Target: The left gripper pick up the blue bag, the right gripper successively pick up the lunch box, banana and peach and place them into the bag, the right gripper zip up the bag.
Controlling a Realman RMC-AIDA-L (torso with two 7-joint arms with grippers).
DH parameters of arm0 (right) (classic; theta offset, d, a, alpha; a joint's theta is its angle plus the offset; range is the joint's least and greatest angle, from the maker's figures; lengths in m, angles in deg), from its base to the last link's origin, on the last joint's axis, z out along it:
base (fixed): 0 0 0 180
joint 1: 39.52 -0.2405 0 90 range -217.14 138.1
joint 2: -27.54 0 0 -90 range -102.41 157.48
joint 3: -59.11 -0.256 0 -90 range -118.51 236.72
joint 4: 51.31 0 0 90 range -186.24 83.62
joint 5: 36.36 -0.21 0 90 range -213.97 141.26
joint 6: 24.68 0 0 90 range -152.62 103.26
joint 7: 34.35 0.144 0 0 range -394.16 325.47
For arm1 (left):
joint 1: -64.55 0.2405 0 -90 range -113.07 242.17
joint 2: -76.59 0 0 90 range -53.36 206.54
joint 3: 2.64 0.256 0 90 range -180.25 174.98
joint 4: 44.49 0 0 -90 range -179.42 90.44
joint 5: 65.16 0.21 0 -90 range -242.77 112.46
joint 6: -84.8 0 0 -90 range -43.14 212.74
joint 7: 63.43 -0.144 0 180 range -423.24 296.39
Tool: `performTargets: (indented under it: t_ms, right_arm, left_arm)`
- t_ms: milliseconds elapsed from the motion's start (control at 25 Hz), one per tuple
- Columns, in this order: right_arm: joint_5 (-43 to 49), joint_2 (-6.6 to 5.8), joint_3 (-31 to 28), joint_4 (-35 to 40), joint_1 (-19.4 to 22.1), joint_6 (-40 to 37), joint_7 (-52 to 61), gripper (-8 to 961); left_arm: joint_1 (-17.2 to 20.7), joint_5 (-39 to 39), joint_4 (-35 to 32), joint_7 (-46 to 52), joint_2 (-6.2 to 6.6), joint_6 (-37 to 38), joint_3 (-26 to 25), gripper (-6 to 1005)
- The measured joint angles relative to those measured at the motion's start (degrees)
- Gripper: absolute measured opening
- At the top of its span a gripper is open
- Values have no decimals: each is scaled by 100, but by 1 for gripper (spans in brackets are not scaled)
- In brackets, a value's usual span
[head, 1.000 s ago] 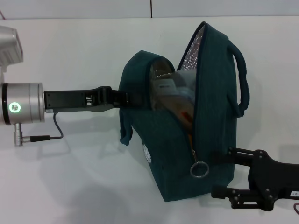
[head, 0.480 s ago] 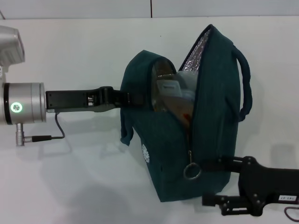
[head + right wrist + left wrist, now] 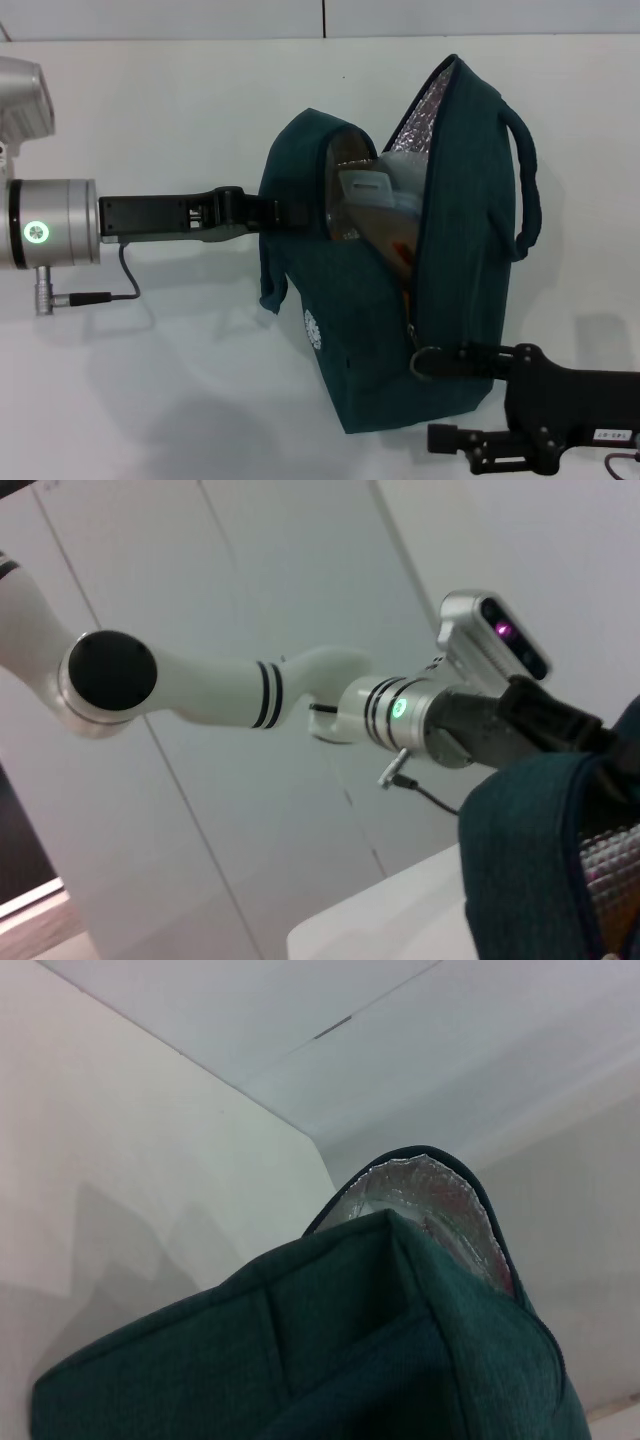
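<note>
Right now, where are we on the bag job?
Packing looks done: the lunch box sits inside the blue bag; banana and peach aren't identifiable. The left gripper holds the bag's near side. The right gripper has a finger at the zipper ring. Zipping remains; the mouth gapes.

The blue bag (image 3: 400,330) is dark teal fabric with a round white logo (image 3: 315,331), a quilted silver foil lining (image 3: 415,115) and a silver ring pull (image 3: 424,362). The lunch box (image 3: 375,200) inside is clear plastic. The left gripper (image 3: 262,213) is black on a silver arm with a green light (image 3: 34,232). The bench (image 3: 150,120) is white.
</note>
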Motion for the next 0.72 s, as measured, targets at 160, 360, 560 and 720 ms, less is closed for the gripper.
performTargets:
  t_ms: [160, 360, 560, 720]
  right_arm:
    - [-135, -25, -15, -6, 220, -37, -10, 745]
    - [-321, -38, -41, -18, 449, -62, -143, 737]
    - [-571, -40, -41, -252, 469, 14, -362, 732]
    - [-625, -40, -37, -279, 429, 120, -361, 733]
  left_arm:
    - [2, 0, 0, 0, 18, 50, 0, 35]
    - [3, 0, 0, 0, 27, 57, 0, 36]
    - [0, 0, 0, 0, 24, 66, 0, 36]
    - [3, -10, 0, 0, 16, 89, 0, 36]
